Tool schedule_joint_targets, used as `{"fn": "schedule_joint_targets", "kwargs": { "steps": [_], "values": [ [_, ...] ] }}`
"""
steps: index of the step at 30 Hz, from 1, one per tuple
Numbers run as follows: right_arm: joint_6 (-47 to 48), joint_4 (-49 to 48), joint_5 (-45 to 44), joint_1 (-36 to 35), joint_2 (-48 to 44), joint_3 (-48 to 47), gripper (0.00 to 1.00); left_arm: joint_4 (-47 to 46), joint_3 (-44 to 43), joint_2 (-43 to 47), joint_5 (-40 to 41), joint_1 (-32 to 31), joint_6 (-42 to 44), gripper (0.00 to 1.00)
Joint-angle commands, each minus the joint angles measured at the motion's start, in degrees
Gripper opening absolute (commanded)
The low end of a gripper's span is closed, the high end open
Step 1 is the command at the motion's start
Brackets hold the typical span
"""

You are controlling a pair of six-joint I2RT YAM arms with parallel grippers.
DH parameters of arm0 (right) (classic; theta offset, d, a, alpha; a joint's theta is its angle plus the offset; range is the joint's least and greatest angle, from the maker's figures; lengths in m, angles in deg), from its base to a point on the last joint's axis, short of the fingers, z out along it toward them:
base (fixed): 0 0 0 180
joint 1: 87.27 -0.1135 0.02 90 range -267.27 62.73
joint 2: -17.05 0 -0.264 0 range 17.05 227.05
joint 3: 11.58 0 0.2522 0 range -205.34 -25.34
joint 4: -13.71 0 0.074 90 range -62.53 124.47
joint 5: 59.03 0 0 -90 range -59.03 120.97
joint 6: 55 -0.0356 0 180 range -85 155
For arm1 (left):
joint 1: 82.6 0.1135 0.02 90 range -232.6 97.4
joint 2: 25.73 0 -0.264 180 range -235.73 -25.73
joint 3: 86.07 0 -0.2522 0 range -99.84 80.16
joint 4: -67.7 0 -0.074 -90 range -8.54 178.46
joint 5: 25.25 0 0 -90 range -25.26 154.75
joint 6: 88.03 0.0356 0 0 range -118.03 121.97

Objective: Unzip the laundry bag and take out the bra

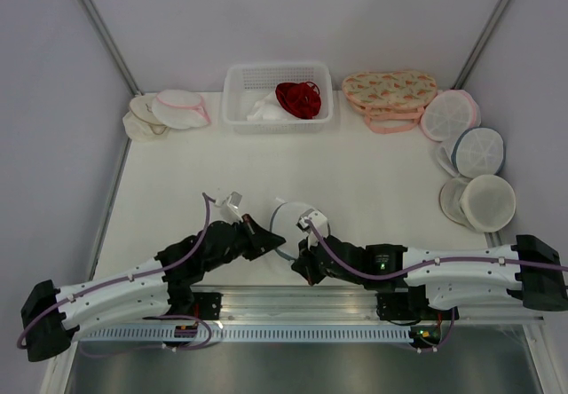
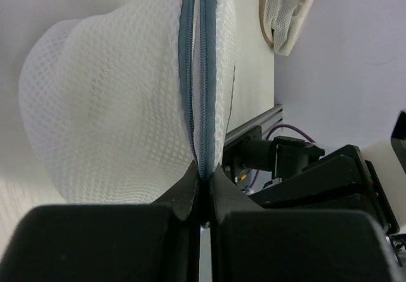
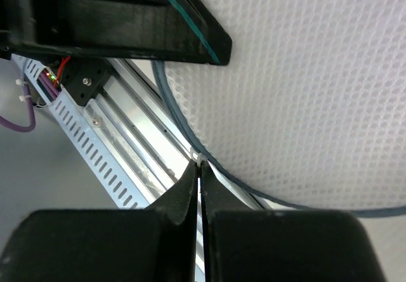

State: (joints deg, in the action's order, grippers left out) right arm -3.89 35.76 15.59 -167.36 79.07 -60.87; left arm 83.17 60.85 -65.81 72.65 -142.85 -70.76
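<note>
Now the laundry bag [image 1: 293, 219] sits lower centre in the top view. The left gripper [image 2: 204, 179] pinches its grey-blue zipper rim [image 2: 198, 72] tight; the right gripper [image 3: 198, 165] is clamped on a white tab [image 3: 198, 160] at that rim.

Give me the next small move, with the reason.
Probably slide the right gripper along the zipper rim: its jaws pinch a small white tab there, the left gripper clamps the laundry bag, and the zipper looks partly open.
</note>
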Motion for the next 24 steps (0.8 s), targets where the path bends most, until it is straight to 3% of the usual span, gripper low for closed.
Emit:
{"fn": "schedule_joint_targets", "kwargs": {
  "steps": [1,4,11,17,24],
  "values": [
    [-1.2,4.3,-1.5,-0.6,0.7,-0.9,0.00,1.2,-6.2,-0.4,1.4,0.2,12.7,0.02],
    [-2.3,5.7,-4.0,-0.6,0.5,-0.4,0.00,3.0,-10.3,-3.2,-3.3,0.3,22.1,0.02],
    [-4.7,10.5,-10.5,-0.7,1.2,-0.9,0.00,12.1,-17.3,-4.6,-10.8,0.4,35.0,0.02],
    [-7.8,16.2,-18.2,-0.6,1.1,-1.6,0.00,18.1,-21.3,-2.5,-13.0,0.6,40.8,0.02],
    [-10.3,23.7,-27.6,-0.2,-1.2,-3.2,0.00,27.2,-26.6,-5.9,-17.8,0.7,45.0,0.02]
  ]
}}
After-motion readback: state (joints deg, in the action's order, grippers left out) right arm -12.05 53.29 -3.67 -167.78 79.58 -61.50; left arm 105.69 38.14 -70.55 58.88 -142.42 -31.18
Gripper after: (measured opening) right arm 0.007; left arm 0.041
